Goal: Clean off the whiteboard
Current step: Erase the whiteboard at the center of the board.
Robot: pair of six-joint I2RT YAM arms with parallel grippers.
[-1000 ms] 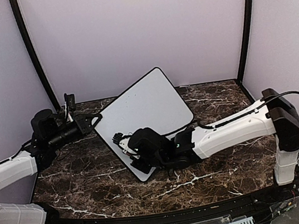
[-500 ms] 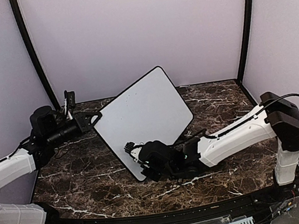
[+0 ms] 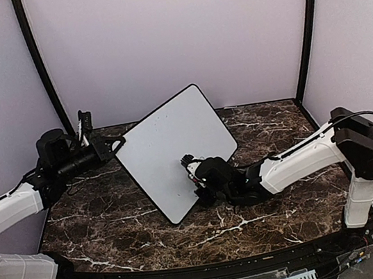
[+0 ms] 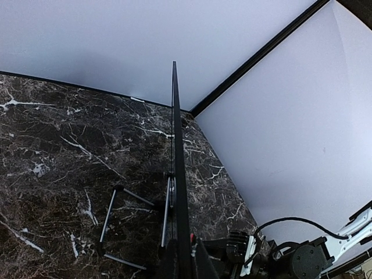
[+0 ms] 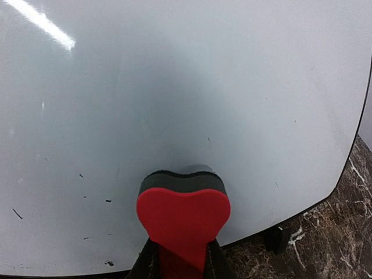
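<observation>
On the marble surface [image 3: 114, 220] the whiteboard [image 3: 166, 146] stands tilted, left pincer [image 3: 114, 146] clamped on its left corner; only the right wrist view shows the right pincer [image 5: 181, 264] pinching a red eraser [image 5: 183, 212] against the face, stray marker specks [image 5: 107, 200] nearby, some of them faintly visible from overhead.

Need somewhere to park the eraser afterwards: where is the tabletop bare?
Bare marble lies front-left, between the left arm and the whiteboard, and rear-right, between the board and the right wall. The centre is crowded by the board and the right arm.
</observation>
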